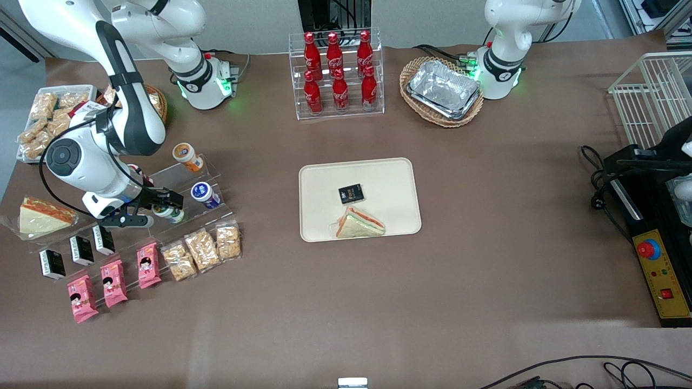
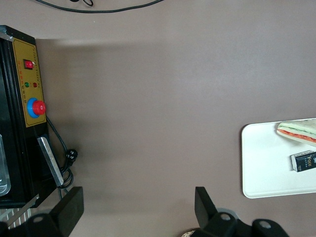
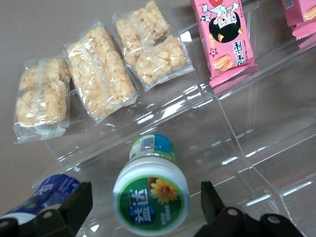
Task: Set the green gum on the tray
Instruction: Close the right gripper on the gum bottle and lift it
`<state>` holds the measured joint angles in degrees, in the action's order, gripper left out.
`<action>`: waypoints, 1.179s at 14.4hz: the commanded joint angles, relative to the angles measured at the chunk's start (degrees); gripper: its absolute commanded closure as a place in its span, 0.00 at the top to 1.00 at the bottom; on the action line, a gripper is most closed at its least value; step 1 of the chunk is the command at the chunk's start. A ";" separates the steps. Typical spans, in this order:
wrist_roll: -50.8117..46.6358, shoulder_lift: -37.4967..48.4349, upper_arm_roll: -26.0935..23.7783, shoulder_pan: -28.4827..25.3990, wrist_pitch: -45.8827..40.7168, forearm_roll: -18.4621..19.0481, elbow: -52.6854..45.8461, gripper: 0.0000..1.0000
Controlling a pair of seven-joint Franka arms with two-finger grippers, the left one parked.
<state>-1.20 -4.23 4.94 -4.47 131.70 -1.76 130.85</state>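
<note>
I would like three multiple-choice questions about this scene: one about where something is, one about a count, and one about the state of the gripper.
1. Where is the green gum?
A. on the tray
B. on the clear stepped stand, beside the blue-lidded bottle
C. in the wicker basket

2. How many red cola bottles stand in the clear rack?
A. four
B. six
C. eight

3. What is the state of the gripper?
A. open, one finger on each side of the green gum
B. shut on the sandwich
C. open above the tray

Key: 1 B, the right wrist view shows it standing on the clear stepped stand next to the blue-lidded bottle. 2 B, two rows of three. 3 A, both fingers flank the lid with gaps; the tray holds only a sandwich and a small black packet.
</note>
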 commanded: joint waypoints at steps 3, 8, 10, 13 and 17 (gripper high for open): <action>1.11 0.18 0.07 -0.19 3.04 -0.96 1.69 0.66; 1.90 0.53 0.07 -0.19 2.52 -0.96 1.34 0.36; 2.95 2.37 0.07 -0.19 0.68 -0.79 0.72 0.32; 4.62 5.88 0.07 -0.19 -8.35 -0.26 -4.27 0.31; 5.68 6.95 0.07 -0.11 -26.97 -0.35 -18.05 0.31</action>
<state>3.25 2.28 4.93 -4.50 116.81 -1.73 122.43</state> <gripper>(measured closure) 0.414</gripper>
